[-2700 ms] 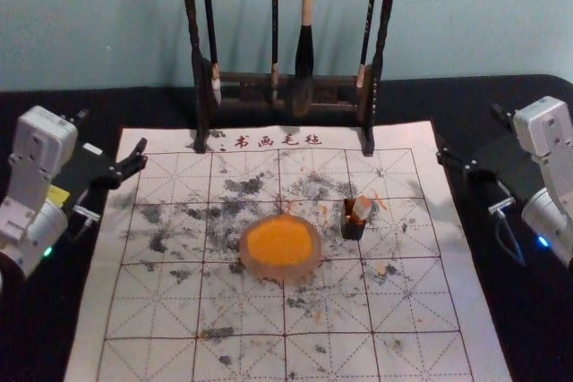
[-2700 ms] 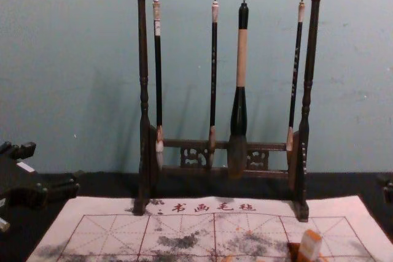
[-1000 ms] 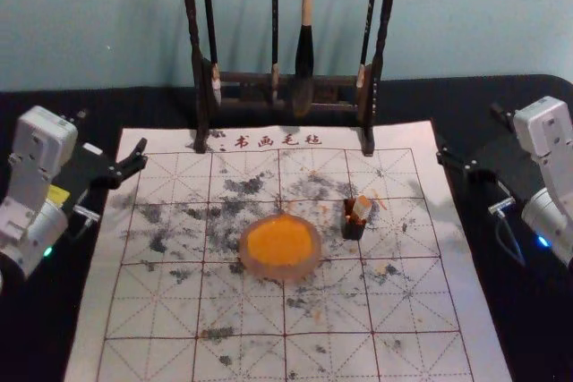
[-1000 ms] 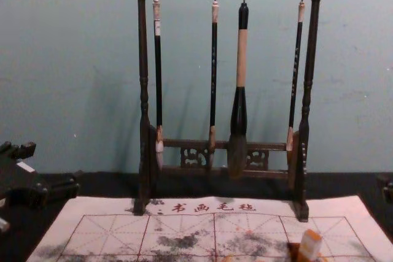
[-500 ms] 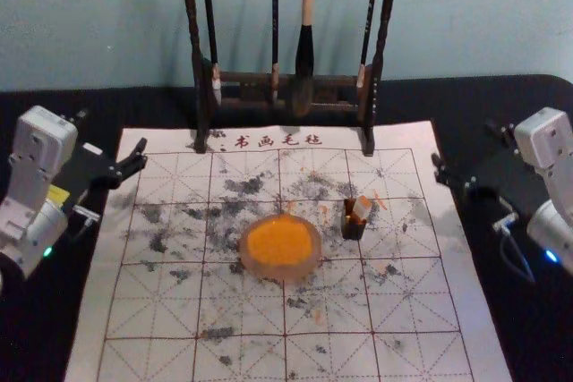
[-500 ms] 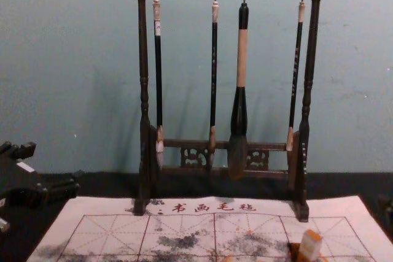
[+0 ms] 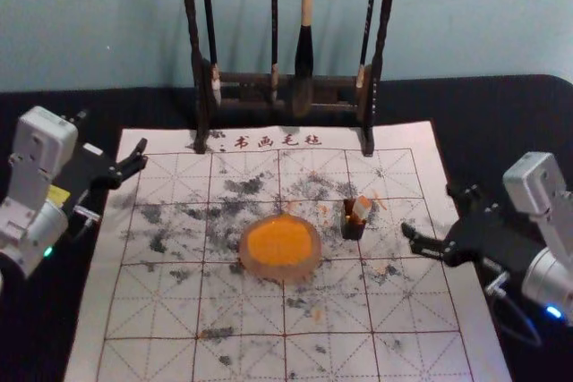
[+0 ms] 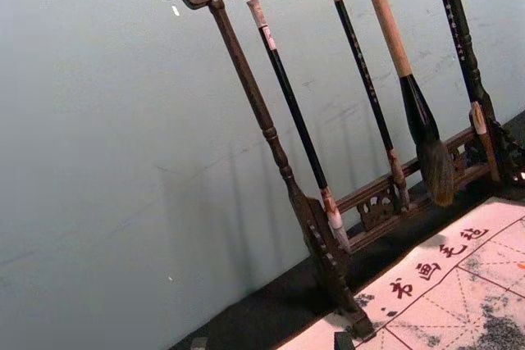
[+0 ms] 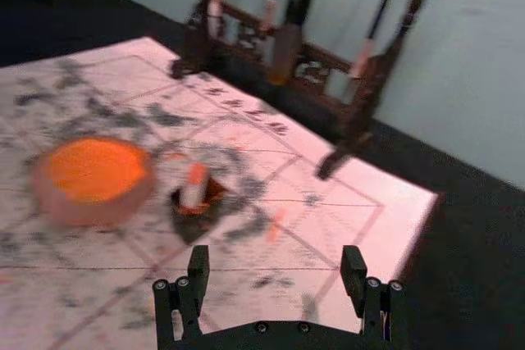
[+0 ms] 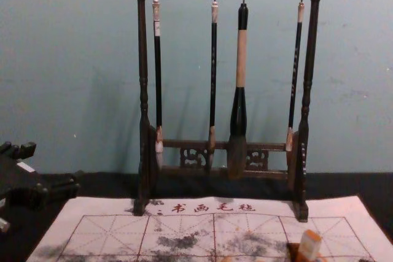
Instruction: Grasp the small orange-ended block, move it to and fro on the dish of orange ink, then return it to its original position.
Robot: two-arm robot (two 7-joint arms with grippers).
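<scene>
Block, orange at its upper end, stands tilted in a small dark holder on the gridded calligraphy mat. Dish of orange ink sits on the mat to the holder's left, near but apart. Right gripper is over the mat's right side, clear of the holder; fingers spread, released. Left gripper is parked at the mat's far left edge, fingers likewise apart. Four brushes hang from the carved wooden rack at the far edge.

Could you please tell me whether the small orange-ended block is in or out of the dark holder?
In: the block sits in the dark holder, its orange end showing above the rim.
</scene>
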